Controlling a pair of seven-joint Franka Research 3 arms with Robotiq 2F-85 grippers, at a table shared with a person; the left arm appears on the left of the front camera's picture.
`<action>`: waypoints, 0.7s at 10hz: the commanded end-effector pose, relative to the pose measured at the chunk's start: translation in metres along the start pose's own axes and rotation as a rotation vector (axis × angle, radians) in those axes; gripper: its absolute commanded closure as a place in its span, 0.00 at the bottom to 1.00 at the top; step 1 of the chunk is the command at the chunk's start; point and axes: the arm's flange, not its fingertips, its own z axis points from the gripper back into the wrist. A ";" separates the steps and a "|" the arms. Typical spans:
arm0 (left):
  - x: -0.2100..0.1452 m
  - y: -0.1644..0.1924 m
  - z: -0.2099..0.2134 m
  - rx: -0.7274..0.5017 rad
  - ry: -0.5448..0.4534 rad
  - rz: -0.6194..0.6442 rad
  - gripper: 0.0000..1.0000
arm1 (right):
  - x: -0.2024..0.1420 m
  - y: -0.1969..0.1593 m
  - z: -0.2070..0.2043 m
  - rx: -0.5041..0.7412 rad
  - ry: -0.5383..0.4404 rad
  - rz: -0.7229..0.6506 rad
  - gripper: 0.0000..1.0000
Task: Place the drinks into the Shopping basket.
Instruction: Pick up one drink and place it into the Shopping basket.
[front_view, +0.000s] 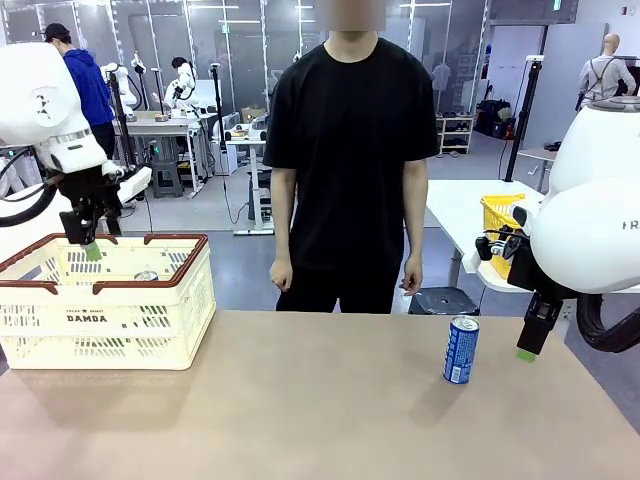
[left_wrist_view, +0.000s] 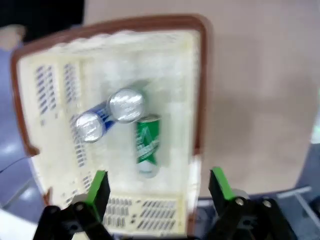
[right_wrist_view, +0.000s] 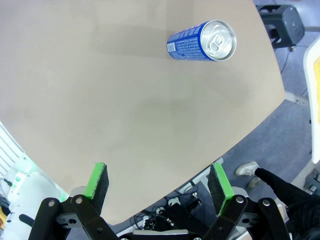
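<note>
Surface (front_view: 300, 425): broad, bare tan top, open room all the way right of the Shopping basket (front_view: 110, 318); Shopping basket sits at the surface's left end, cream slotted walls, brown-red rim standing high, so anything carried in must clear that rim first; left hand (front_view: 92, 246) hangs over the basket's opening, fingers spread, empty; right hand (front_view: 528, 348) far right of the basket, likewise spread and empty; blue can (front_view: 461, 350) stands upright on the surface, well apart from the basket, just beside the right hand and near the surface's edge; inside the basket a green can (left_wrist_view: 148, 145) lies beside a silver-topped can, a blue can beyond that one; judged: thin metal, stiff yet dentable, smooth and likely slippery, fill unknown; pinch across mid-body, moderate squeeze; free floor remains inside the basket around them.
</note>
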 end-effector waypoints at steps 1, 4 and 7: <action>0.008 -0.054 -0.016 -0.091 -0.017 -0.060 0.00 | -0.001 0.000 -0.001 0.003 -0.001 -0.002 0.00; 0.024 -0.103 -0.029 -0.072 0.002 -0.040 0.00 | -0.001 0.000 -0.001 0.003 -0.001 -0.002 0.00; 0.043 -0.141 -0.050 -0.053 0.018 -0.024 0.00 | -0.001 0.000 -0.001 0.003 -0.001 -0.002 0.00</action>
